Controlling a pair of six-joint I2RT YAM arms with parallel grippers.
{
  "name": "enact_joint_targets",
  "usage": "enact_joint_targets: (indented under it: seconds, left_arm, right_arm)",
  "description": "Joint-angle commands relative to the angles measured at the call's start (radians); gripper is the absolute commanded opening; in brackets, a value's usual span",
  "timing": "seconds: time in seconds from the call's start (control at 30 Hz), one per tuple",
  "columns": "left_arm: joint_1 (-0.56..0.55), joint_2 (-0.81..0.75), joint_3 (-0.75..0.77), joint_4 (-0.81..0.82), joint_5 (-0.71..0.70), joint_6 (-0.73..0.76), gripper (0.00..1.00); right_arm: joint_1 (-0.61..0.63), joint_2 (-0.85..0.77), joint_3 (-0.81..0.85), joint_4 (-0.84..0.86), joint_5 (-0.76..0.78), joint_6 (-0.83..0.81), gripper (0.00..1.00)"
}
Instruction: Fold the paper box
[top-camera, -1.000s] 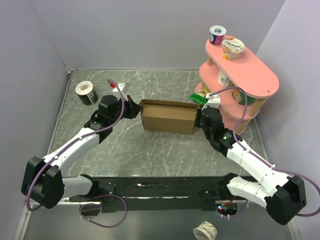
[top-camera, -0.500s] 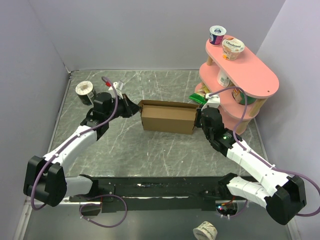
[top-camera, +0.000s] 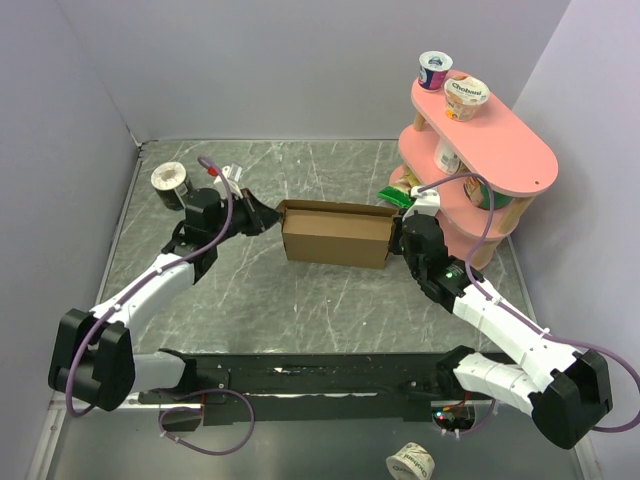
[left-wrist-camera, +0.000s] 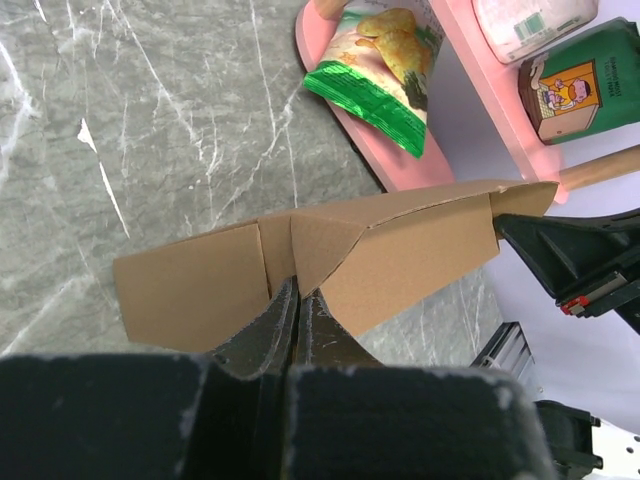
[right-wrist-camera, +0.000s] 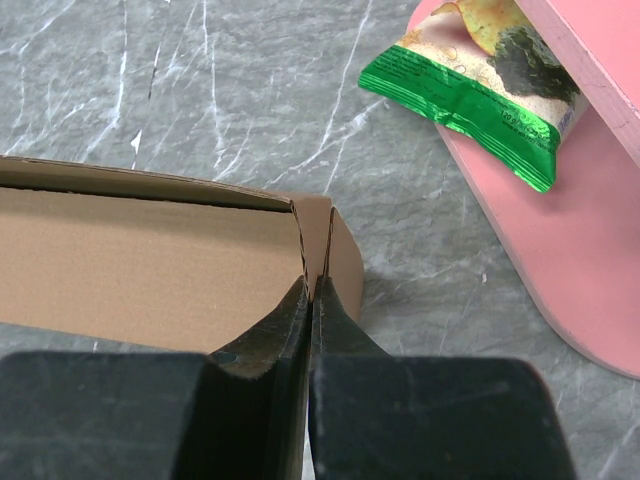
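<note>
1. Left gripper (left-wrist-camera: 297, 290) has its fingers pressed together. The tips sit against the near end of the paper box (top-camera: 335, 233), right at the seam where two end flaps meet. A sliver of card is nipped between them.
2. Right gripper (right-wrist-camera: 312, 285) is likewise closed tight, its tips at the box's opposite end, on the slit beside the corner flap.
3. The box is held up above the marbled table (top-camera: 300, 290), straight ahead of each gripper and spanned between the two. A green snack bag (right-wrist-camera: 470, 95) on the pink shelf (top-camera: 500, 150) lies ahead and to the right of the right gripper's tips.
4. The corrugated card looks light and fairly stiff across its panels, though it should bend readily at the scored creases. Set down on this smooth tabletop it would probably slide if pushed from one end only.
5. The best holds appear to be flap edges or the wall rim, pinched thin. Pressing mid-panel risks denting or buckling.
</note>
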Motion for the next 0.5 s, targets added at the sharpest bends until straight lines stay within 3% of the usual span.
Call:
enact_joint_targets:
  seconds: [0.0, 0.47]
  left_arm:
    - [-0.013, -0.004, -0.055, -0.034, 0.063, -0.032, 0.01]
    - [-0.023, -0.007, -0.119, -0.096, -0.002, 0.104, 0.01]
  right_arm:
    - [0.018, 0.044, -0.05, -0.199, -0.079, 0.013, 0.0]
    - [0.019, 0.035, -0.049, -0.208, -0.076, 0.018, 0.0]
